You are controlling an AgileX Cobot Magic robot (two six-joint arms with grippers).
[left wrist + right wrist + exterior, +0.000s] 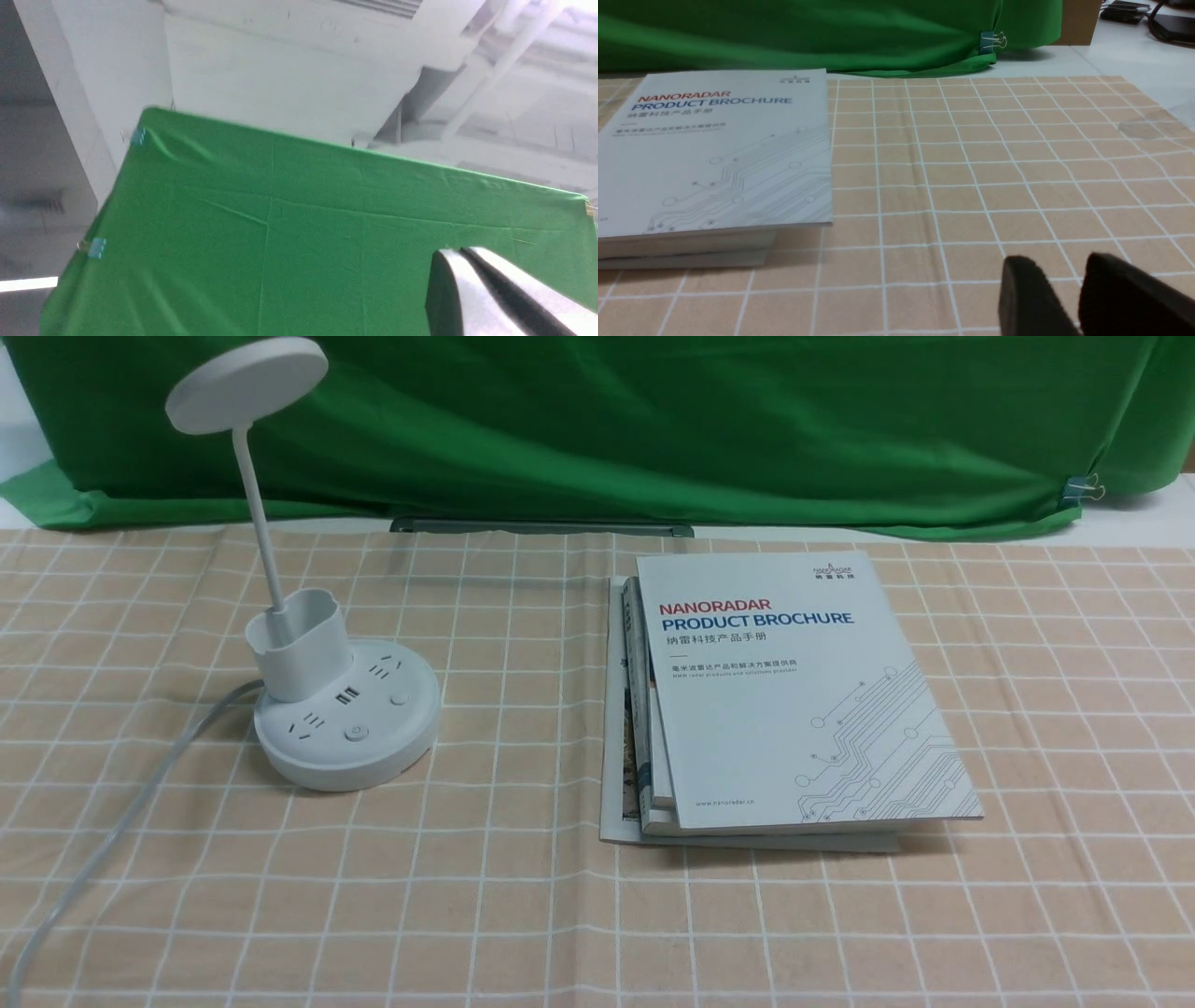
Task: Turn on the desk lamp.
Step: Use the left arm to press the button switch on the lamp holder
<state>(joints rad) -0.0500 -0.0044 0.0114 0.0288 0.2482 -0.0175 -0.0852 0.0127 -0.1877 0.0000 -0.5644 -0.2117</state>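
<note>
White-and-black left end effector, black right

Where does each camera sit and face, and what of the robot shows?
Front: between the arms, facing forward over the desk lamp and brochure; no arm shows.
Left wrist: on the left arm, facing the green cloth and ceiling; its fingers show.
Right wrist: on the right arm, facing brochure and table; its fingers show.
Front and right wrist share the brochure.

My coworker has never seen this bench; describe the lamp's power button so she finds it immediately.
On the checked tablecloth, find the white desk lamp left of the brochure stack. On its round base, look for the power button, nearest the front edge; unlike the plain button beside it, it bears a power symbol.
</note>
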